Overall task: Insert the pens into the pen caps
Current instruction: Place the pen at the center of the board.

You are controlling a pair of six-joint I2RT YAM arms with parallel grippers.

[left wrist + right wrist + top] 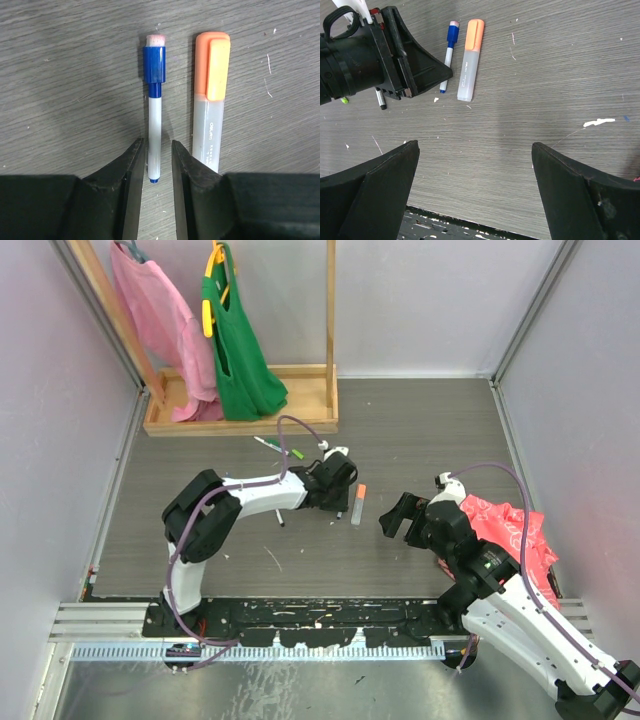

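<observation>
**Item 1. Blue pen** [155, 130]: lies flat on the table [60, 75]. In the left wrist view its blue cap [154, 64] sits on the 12 o'clock end. It looks finished.

**Item 2. Highlighter** [210, 115]: lies parallel, just beside the pen at its 3 o'clock, with its orange cap [212, 65] on.

**Item 3. Left end effector** [156, 142]: jaws narrowly parted astride the pen's bare 6 o'clock end. A sliver of table shows on each side, so it appears to pinch nothing.

**Item 4. Right end effector** [475, 145]: spread wide and empty, hovering at about 4 o'clock of the pair.

**Item 5. Green pens** [280, 447]: lie loose at 11 o'clock of the left end effector in the top view. They are too small to tell whether they are capped.

**Handling note:** You are probably between this pen and the next.
- Make sure the jaws clear the barrel on both sides, then lift straight up.
- Sideways drift could roll the pen, or push the 3 o'clock finger into the highlighter, which lies very close to it.
- Hold your right end effector back until the left is clear.
</observation>
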